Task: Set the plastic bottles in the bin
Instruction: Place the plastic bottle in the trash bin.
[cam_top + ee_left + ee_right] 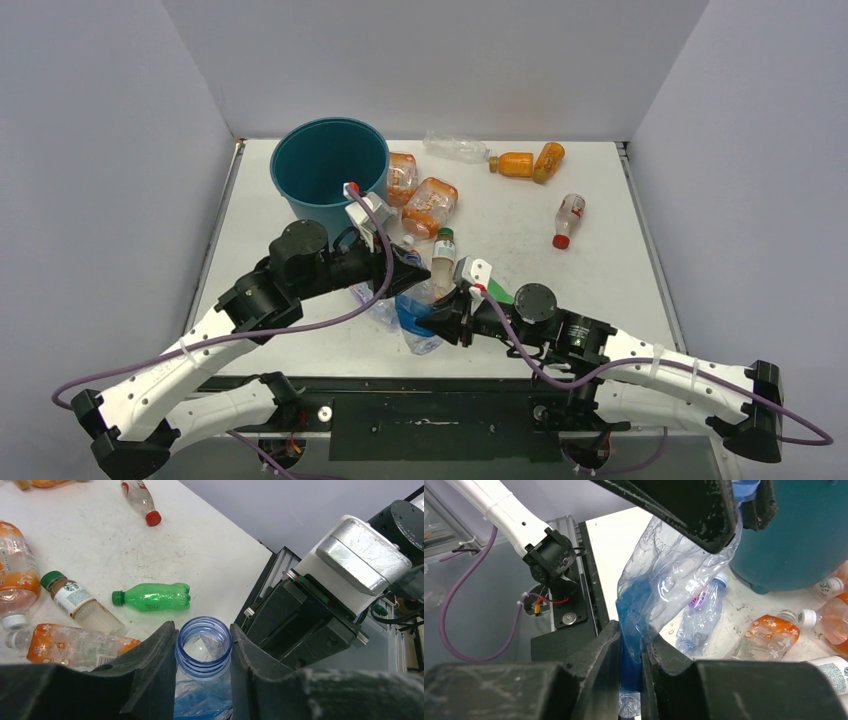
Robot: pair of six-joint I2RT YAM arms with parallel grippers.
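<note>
A crumpled clear bottle with a blue tint (416, 318) hangs between both grippers, above the table's near middle. My left gripper (202, 626) is shut on its open blue neck (204, 645). My right gripper (630, 635) is shut on its flattened blue lower body (664, 580). The teal bin (300, 200) stands at the back left, just beyond the left gripper (425, 272). Other plastic bottles lie loose: a green one (155, 596), orange-labelled ones (430, 205), and two solid orange ones (515, 163).
A green-capped white-labelled bottle (442, 255) lies beside the grippers. A red-capped bottle (568, 218) lies to the right and a clear one (455, 148) by the back wall. Another clear bottle (701, 615) lies under the held one. Grey walls enclose three sides.
</note>
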